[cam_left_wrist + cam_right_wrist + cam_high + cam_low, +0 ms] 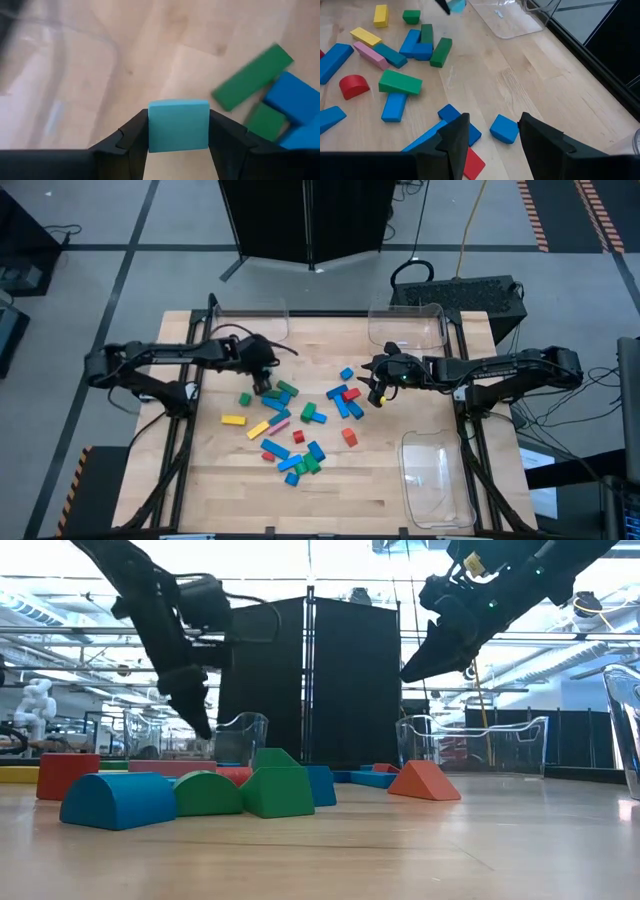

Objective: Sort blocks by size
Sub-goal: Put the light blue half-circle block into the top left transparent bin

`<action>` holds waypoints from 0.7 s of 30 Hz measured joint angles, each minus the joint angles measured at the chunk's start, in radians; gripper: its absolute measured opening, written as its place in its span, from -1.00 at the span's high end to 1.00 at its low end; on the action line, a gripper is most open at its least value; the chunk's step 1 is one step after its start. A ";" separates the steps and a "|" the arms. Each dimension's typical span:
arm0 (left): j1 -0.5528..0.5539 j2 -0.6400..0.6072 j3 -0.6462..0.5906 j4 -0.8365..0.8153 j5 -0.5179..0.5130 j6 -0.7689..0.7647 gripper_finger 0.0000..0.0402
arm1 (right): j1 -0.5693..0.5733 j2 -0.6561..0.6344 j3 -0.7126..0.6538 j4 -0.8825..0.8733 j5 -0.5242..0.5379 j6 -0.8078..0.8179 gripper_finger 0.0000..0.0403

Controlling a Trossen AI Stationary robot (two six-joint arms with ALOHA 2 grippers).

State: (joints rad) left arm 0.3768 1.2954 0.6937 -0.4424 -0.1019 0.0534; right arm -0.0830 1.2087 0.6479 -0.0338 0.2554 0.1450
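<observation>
Several blocks in blue, green, red, yellow and pink lie scattered on the wooden table's middle (300, 430). My left gripper (265, 384) hangs over the heap's far left part, shut on a teal block (178, 125). A green bar (252, 76) and blue blocks (295, 100) lie on the table just beyond it. My right gripper (378, 396) hovers open over the heap's right side, above a blue cube (504, 128) and a red block (472, 164), with nothing between its fingers. My left gripper pinches the teal block by two opposite side faces (150, 127) between its two fingers (225, 135). The fingers slant down from the table's left side. The block sits level in the hold, its flat top face showing, lifted off the table.
Three clear plastic trays stand on the table: one at the far left (250, 320), one at the far right (408, 325), one at the near right (437, 475). Bare wood lies along the near edge (300, 505).
</observation>
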 joint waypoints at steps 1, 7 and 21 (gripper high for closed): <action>0.003 -0.019 0.001 -0.001 -0.029 -0.017 0.15 | 0.000 0.000 0.000 0.000 0.000 0.000 0.17; 0.049 -0.093 0.058 -0.024 -0.166 -0.101 0.15 | 0.000 0.000 0.000 0.000 0.000 0.005 0.17; 0.199 -0.102 0.163 -0.021 -0.168 -0.119 0.15 | 0.001 0.000 0.000 -0.002 0.000 0.005 0.17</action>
State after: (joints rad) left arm 0.5762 1.1934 0.8568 -0.4630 -0.2697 -0.0659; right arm -0.0822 1.2087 0.6479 -0.0360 0.2554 0.1497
